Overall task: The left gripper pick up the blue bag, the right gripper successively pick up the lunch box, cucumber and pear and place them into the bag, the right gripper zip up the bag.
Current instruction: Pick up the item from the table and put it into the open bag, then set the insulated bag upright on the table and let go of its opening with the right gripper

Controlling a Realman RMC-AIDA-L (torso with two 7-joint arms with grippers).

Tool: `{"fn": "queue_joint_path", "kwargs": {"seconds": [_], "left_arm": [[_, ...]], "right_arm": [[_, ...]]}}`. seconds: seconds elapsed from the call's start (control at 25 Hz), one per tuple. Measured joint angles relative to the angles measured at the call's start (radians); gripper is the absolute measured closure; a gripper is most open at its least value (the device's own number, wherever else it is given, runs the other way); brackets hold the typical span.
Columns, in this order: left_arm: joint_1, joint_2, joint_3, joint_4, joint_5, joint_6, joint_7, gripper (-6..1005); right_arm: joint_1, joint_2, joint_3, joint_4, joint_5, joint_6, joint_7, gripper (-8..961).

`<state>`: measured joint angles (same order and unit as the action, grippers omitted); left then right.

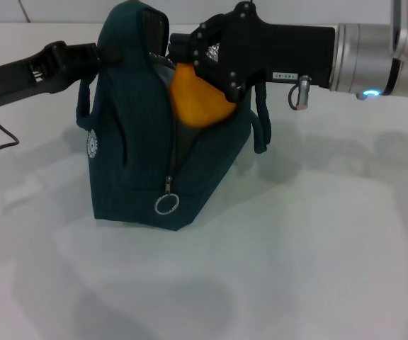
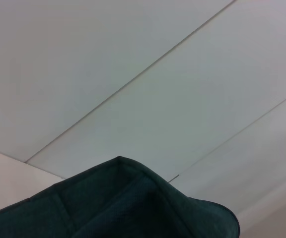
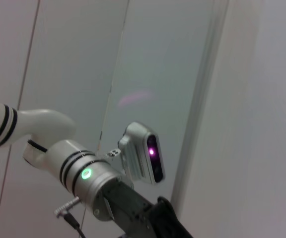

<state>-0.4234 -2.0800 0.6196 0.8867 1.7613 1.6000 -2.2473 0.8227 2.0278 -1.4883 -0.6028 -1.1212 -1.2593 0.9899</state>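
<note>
At the bag's open mouth, our right gripper point(image 1: 205, 62) is clamped on the pear point(image 1: 198, 99), holding it partly inside the opening. At about 9 o'clock from it, our left gripper point(image 1: 94, 55) grips the top edge of the blue bag point(image 1: 137, 163), keeping it upright on the table point(image 1: 317, 234). We see no lunch box or cucumber outside, so we judge both already packed. Remaining: release the pear, then pull the zipper ring point(image 1: 166, 205).

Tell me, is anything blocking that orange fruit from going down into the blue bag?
Nothing visible does. The right end effector holds the pear right at the open mouth of the blue bag, whose top left end the left end effector holds up.
</note>
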Motion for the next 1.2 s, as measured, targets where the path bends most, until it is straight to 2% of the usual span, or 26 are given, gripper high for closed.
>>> {"fn": "queue_joint_path", "kwargs": {"seconds": [0.44,0.64,0.8,1.12,1.2], "left_arm": [[-0.004,0.0,0.0,0.0,0.0,0.0,0.002,946],[0.0,0.0,-0.001,0.0,0.0,0.0,0.003,946],[0.01,0.0,-0.006,0.0,-0.001,0.0,0.011,946],[0.014,0.0,-0.009,0.0,0.0,-0.002,0.016,946],[0.014,0.0,-0.009,0.0,0.0,-0.002,0.017,946]], "right_arm": [[0.014,0.0,-0.007,0.023,0.013,0.02,-0.013,888],[0.024,0.0,-0.047,0.047,0.046,0.044,-0.013,864],[0.018,0.0,-0.094,0.038,0.072,0.06,-0.013,844],[0.002,0.0,-0.097,0.033,0.101,0.082,-0.02,806],[0.0,0.0,-0.094,0.033,0.102,0.082,-0.02,718]]}}
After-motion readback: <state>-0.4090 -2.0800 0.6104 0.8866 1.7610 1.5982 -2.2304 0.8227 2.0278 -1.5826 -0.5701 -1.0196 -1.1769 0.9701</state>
